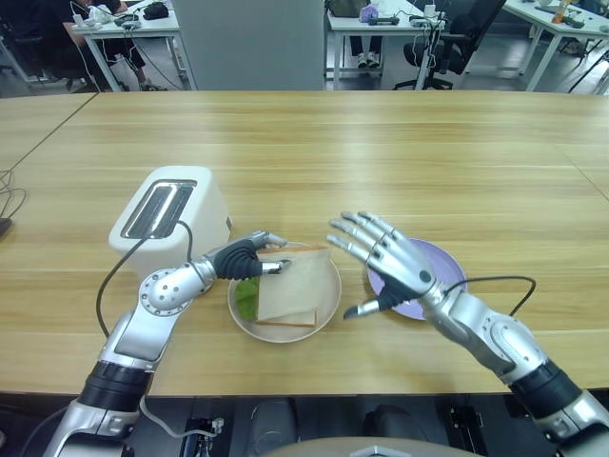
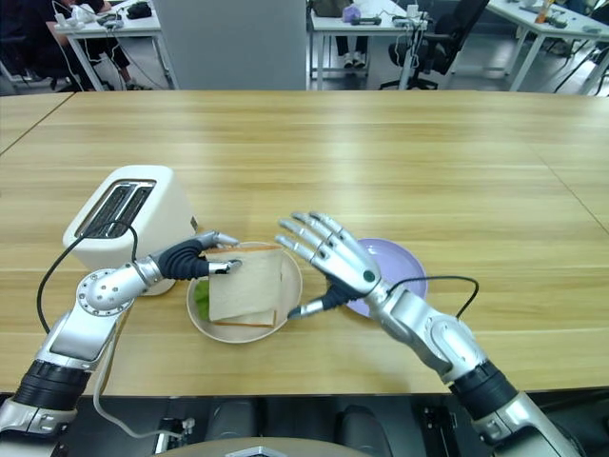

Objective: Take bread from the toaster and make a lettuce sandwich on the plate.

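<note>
A white toaster [image 1: 171, 214] stands at the left of the table with its slots empty. Just right of it a cream plate [image 1: 330, 303] holds a stack: a bread slice [image 1: 290, 286] on top, green lettuce [image 1: 247, 300] peeking out at its left edge, another slice under it. My left hand [image 1: 249, 255] is above the plate's far-left rim, fingers curled, their tips touching the top slice's left edge. My right hand [image 1: 385, 255] hovers open between the cream plate and a purple plate [image 1: 440, 259], fingers spread, holding nothing.
A black cable [image 1: 119, 276] loops near my left forearm. Another cable [image 1: 500, 281] loops near my right forearm. Wide bare wood lies behind the plates. Desks and chairs stand in the room beyond.
</note>
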